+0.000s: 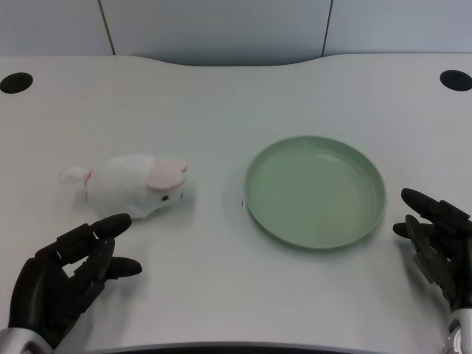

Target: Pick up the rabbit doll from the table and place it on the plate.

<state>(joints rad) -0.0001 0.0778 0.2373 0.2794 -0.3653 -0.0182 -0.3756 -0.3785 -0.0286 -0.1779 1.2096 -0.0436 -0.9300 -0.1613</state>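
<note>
Rabbit doll (136, 186), white with pink ears, lies on the white table (221, 96), left of the empty green plate (316, 190). My left hand (66, 276) waits just beside it, fingers spread, holding nothing. A shallow grasp could let the plush slip free.

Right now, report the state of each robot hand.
Left robot hand: open, holding nothing, fingers apart just short of the white plush rabbit doll.
Right robot hand: holding nothing, beside the pale green round plate.
</note>
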